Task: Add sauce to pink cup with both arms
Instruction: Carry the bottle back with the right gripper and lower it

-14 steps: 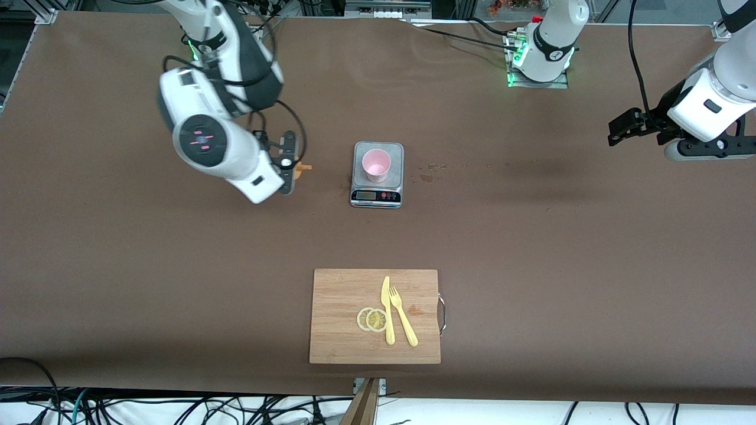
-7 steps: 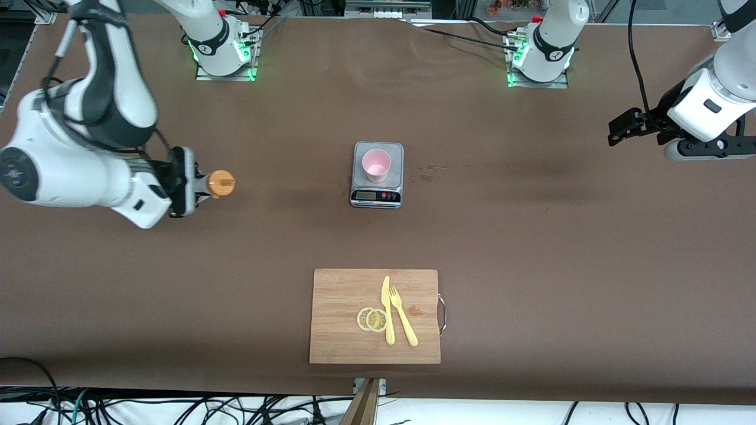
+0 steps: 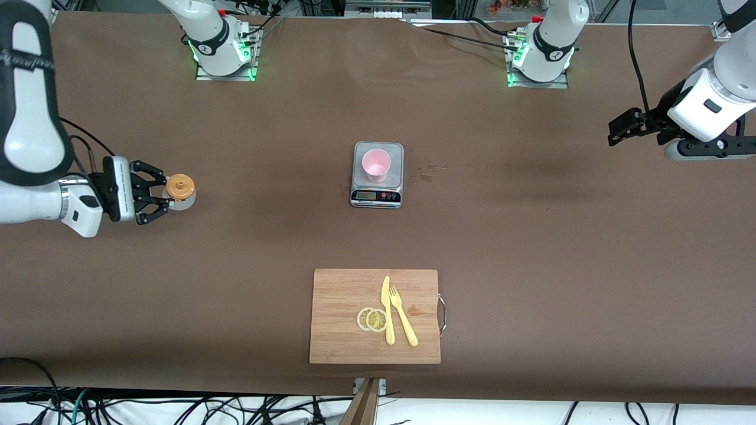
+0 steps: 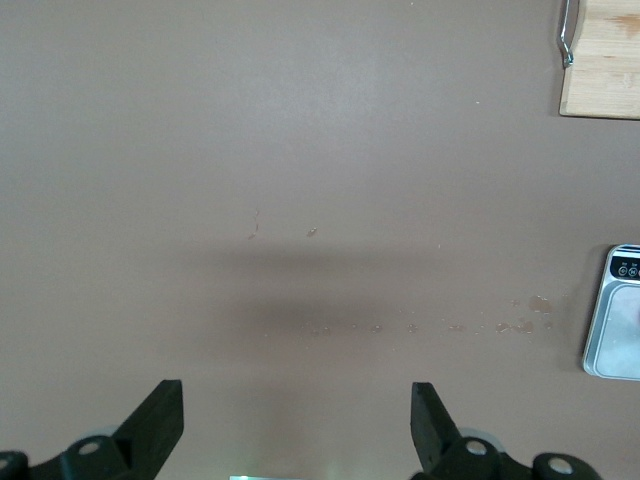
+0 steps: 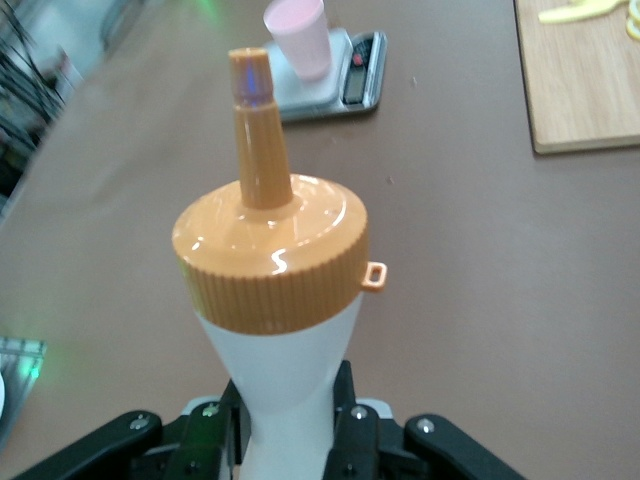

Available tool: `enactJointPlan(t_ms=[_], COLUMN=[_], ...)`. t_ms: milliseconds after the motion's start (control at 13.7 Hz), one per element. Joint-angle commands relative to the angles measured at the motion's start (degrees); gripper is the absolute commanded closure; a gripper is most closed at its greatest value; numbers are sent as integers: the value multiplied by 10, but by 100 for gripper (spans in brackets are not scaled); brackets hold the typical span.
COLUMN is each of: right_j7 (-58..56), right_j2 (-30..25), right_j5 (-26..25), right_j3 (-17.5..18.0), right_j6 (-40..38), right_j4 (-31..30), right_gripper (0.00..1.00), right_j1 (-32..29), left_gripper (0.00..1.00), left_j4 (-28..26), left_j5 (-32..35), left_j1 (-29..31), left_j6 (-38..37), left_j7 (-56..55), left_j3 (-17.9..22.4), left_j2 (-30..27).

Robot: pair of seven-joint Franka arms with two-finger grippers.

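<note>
Moved: right arm (image 3: 29,118) has swung away from the scale, out to its own end of the table, and took the sauce bottle along.
Table (image 3: 531,248): brown, with everything on it.
Left arm (image 3: 717,88): waits at its own end, well apart from the scale.
Board (image 3: 348,330): wooden, nearer the front camera than the scale, with 1 yellow knife (image 3: 387,310), 1 yellow fork (image 3: 403,316) and 2 lemon slices (image 3: 372,319).
Scale (image 3: 378,195): in the middle, with the pink cup (image 3: 376,164) standing on it.
Right gripper (image 3: 155,192): fingers clenched on the sauce bottle (image 5: 285,330), orange cap (image 3: 179,186) up, well apart from the scale.
Left gripper (image 4: 295,420): fingers spread wide, holding nothing.
</note>
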Motion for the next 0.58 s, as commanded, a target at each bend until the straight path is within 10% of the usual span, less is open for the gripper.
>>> enactJointPlan(t_ms=[0,510], right_j7=[-78,-190], right_j2=[43,134], right_j5=[38,118], right_j3=[10,10], right_j6=[-20,-17], right_j4=[10,10], right_gripper=[80,79], right_j1=[-35,-66], left_gripper=[0,0], left_j4=[7,7], left_j5=[-11,-11], left_j1=[6,6], left_j6=[-8,-8], left_j7=[11,10], left_j3=[-4,-4], left_j2=[-1,0])
